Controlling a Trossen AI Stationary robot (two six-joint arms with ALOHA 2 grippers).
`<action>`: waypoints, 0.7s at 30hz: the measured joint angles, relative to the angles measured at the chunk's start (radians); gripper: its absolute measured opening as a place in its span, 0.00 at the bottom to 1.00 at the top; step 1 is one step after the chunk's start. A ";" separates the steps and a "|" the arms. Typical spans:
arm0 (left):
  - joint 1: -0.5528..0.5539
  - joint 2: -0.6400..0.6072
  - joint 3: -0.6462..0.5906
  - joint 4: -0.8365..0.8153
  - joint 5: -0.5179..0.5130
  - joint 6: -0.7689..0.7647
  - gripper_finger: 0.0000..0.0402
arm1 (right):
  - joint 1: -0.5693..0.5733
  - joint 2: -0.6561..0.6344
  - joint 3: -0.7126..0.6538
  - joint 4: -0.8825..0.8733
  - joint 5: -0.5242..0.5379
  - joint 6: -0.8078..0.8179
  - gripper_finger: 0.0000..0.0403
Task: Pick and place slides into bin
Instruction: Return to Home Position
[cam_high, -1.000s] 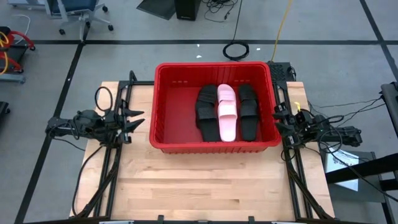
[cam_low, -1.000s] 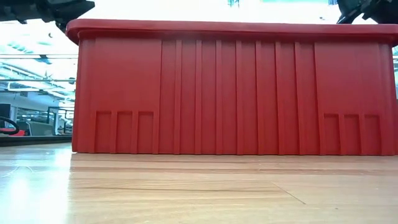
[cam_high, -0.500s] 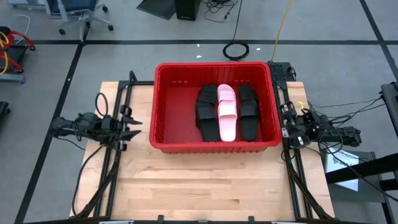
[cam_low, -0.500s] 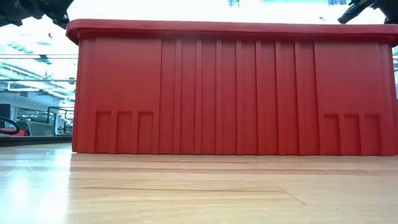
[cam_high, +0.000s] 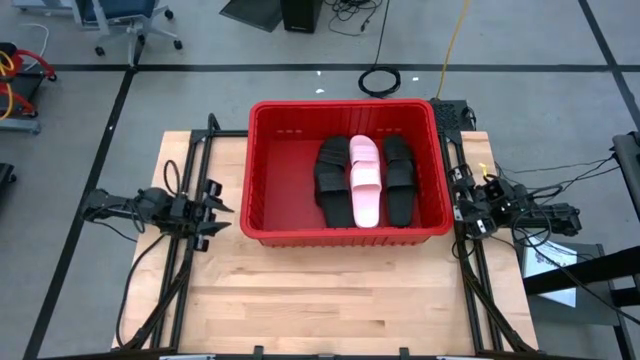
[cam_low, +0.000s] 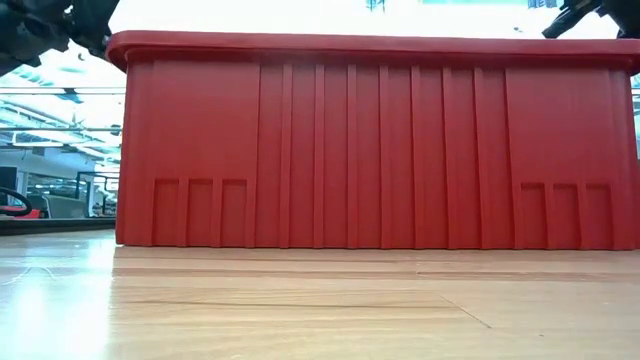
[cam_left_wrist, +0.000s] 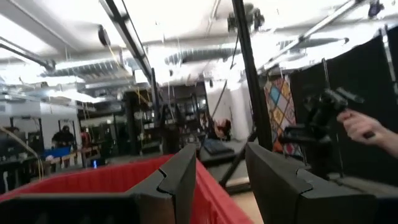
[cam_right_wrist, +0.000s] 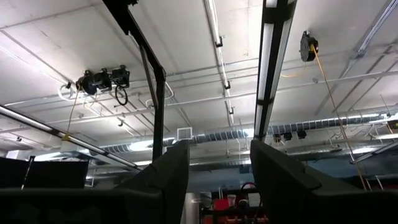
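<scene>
The slides (cam_high: 365, 185) all look to be inside the red bin (cam_high: 280, 190), lying in a row on its floor toward the right-hand side, black ones on either side of the pink. They overlap, so I can't count them cleanly. They sit well below the rim, and I doubt they'd spill unless the bin gets a real knock.

That knock is what I'd watch for. The left tool (cam_high: 222, 207) hangs just beside the bin's left wall, pointing at it, its two fingers parted with nothing between them. From its own camera the red rim shows just below those fingers, so it is close to rim height. If the arm swings or dips while folding back, a fingertip could catch the rolled rim and drag the bin across the desk (cam_high: 330, 290).

The right tool (cam_high: 460, 195) sits near the bin's right wall, fingers likewise apart and empty, aimed up at the ceiling. The black frame rail runs right by it, and there's little room between rail and bin, so a sloppy turn could bump either one.

The cables (cam_high: 165, 155) loop loosely around both arms. I'd guess a loop could snag on a rail or joint as the arms tuck in, and tug an arm off line.

Beyond the desk a person's hand (cam_left_wrist: 367, 127) shows beside some dark gear. I can't tell how close it is to the arms, but anyone reaching in early would be in their way.
</scene>
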 joint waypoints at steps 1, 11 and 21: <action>0.000 0.000 0.000 -0.018 -0.001 0.001 0.37 | 0.000 0.000 0.000 -0.009 0.000 -0.001 0.40; 0.000 0.001 0.000 -0.076 -0.014 -0.007 0.37 | 0.000 0.000 -0.001 -0.093 0.003 -0.002 0.40; 0.001 0.001 0.000 -0.164 -0.018 -0.002 0.37 | 0.000 0.000 -0.001 -0.325 0.006 -0.090 0.40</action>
